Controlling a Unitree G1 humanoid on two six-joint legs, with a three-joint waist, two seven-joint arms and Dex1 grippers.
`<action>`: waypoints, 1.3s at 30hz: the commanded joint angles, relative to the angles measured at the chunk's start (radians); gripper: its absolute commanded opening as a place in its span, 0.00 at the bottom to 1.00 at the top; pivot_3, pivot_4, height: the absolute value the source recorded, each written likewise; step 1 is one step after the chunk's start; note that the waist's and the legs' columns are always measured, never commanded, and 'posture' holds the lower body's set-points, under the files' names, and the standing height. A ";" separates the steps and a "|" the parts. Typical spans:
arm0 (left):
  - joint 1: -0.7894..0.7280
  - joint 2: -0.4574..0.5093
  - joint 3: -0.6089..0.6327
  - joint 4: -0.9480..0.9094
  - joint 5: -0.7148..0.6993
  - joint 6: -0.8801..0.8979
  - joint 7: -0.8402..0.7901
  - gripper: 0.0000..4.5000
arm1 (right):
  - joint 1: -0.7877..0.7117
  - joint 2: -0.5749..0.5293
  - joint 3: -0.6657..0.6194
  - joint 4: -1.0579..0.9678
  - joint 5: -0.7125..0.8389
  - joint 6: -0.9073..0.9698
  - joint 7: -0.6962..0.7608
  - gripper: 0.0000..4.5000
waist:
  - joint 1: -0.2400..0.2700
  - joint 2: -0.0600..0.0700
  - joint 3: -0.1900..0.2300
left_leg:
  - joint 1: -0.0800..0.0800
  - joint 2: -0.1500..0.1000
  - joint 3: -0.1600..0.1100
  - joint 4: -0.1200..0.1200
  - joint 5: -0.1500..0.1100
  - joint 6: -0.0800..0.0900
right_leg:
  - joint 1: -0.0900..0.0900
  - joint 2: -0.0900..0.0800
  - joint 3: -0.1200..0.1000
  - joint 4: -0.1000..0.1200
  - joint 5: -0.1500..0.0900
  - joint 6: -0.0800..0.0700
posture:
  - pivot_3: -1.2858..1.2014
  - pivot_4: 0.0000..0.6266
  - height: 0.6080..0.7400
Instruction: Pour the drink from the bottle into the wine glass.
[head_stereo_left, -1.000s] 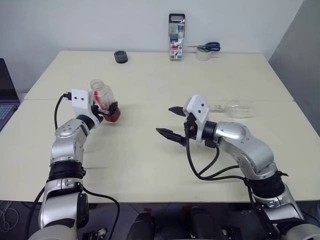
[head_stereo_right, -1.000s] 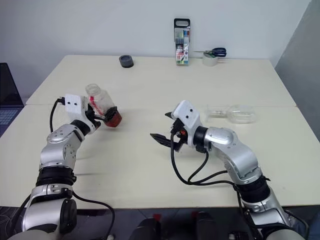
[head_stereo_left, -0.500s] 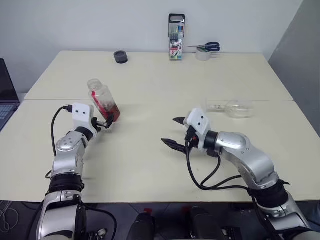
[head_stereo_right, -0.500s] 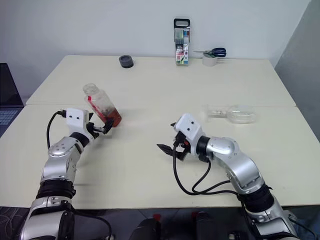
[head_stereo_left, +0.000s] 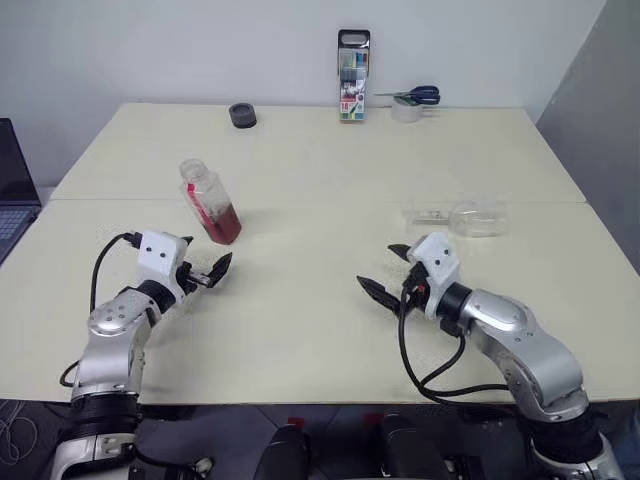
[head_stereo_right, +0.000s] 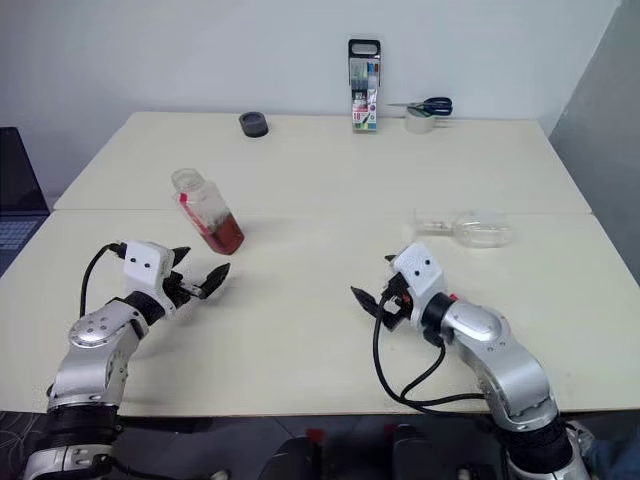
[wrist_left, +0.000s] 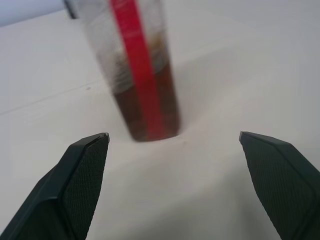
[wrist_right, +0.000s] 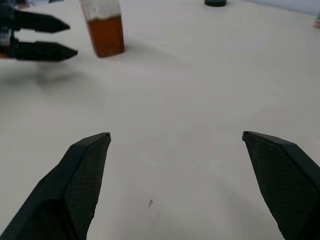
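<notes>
Bottle x1 upright, wine glass x1 lying; left gripper, right gripper wide apart, empty.

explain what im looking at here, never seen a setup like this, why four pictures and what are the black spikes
It is a two-armed robot at a pale table. Two pictures come from cameras in its head, looking down over both arms. The other two come from cameras on each wrist, so the black spikes are that gripper's own fingers.

The left gripper and right gripper are both open and hold nothing. The bottle stands upright, uncapped, with reddish-brown drink low inside. The wine glass lies on its side, on the robot's right. At the far edge sit a pen case, scissors on tape, and a small dark roll.
</notes>
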 joint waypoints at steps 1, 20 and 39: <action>0.031 0.054 -0.052 -0.158 -0.079 0.048 -0.171 0.99 | 0.018 0.085 -0.130 -0.069 0.111 0.096 -0.085 1.00 | -0.002 0.000 0.000 | 0.000 0.000 0.000 0.000 0.000 0.000 | 0.000 0.000 0.000 0.000 0.000 0.000 | 0.52 0.24 1.00; -0.344 0.022 -0.228 0.007 -0.114 0.070 -0.536 0.99 | -0.393 0.524 -0.665 0.433 0.473 0.132 -0.666 1.00 | -0.012 0.003 0.001 | 0.002 0.001 0.005 -0.004 0.000 0.000 | -0.002 0.001 0.002 0.001 0.000 -0.001 | 0.52 0.24 1.00; -0.442 0.012 -0.239 0.133 -0.075 0.005 -0.605 0.99 | -0.585 0.454 -0.704 0.991 0.526 -0.330 -0.634 1.00 | -0.039 0.005 0.002 | 0.002 0.001 0.005 -0.003 0.000 0.000 | -0.002 0.001 0.003 0.001 0.000 -0.001 | 0.52 0.24 1.00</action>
